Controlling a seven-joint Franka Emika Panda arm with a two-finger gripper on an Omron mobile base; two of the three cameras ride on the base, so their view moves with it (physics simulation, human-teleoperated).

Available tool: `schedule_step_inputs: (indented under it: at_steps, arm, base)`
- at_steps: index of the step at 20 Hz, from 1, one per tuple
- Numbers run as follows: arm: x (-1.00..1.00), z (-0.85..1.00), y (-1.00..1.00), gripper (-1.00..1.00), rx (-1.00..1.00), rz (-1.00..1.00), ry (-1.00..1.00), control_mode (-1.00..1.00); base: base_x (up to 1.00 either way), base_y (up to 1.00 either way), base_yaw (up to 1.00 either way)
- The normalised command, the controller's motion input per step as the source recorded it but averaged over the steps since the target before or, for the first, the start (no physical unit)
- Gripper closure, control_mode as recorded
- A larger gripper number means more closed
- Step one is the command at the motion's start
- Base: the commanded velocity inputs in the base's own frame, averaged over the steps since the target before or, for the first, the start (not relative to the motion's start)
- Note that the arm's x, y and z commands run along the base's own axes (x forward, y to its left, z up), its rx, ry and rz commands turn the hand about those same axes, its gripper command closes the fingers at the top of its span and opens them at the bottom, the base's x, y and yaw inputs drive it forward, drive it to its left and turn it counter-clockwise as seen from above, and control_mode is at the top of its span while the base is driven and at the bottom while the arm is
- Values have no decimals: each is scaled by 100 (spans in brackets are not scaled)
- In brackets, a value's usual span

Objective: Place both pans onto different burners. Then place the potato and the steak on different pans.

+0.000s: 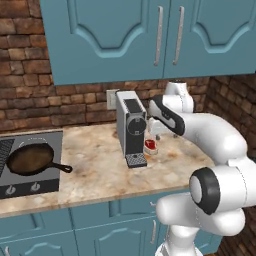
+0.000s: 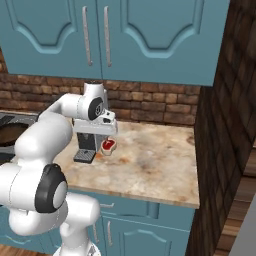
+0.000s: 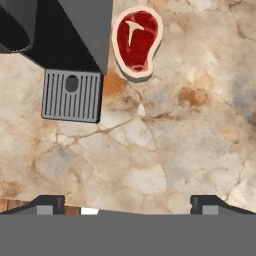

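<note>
I'm hovering the gripper (image 3: 127,202), fingers spread wide and empty, above the steak (image 3: 136,42) lying beside the coffee machine (image 1: 131,127), and I should centre before descending to avoid clipping the machine.

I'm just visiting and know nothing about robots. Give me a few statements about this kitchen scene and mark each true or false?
1. The steak lies on the counter beside the coffee machine. True.
2. The jaws are clamped on the steak. False: the gripper is open, holding nothing.
3. The skillet sits on the cooktop. True.
4. The steak is already in the skillet. False: it is on the counter.
5. The cabinet doors hang open. False: they are closed.
</note>
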Motion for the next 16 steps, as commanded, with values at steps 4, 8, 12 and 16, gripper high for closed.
schedule_step_inputs:
  at_steps: [4, 8, 12, 16]
  arm:
    - [41, -25, -40, -100, 0, 0, 0, -100]
    - [34, -43, -35, -100, 0, 5, -2, -100]
    - [12, -49, -19, -100, 3, 18, -11, -100]
    - [9, -43, -4, -100, 6, 24, -9, -100]
  base:
    - [0, 0, 0]
    - [0, 0, 0]
    - [0, 0, 0]
    - [0, 0, 0]
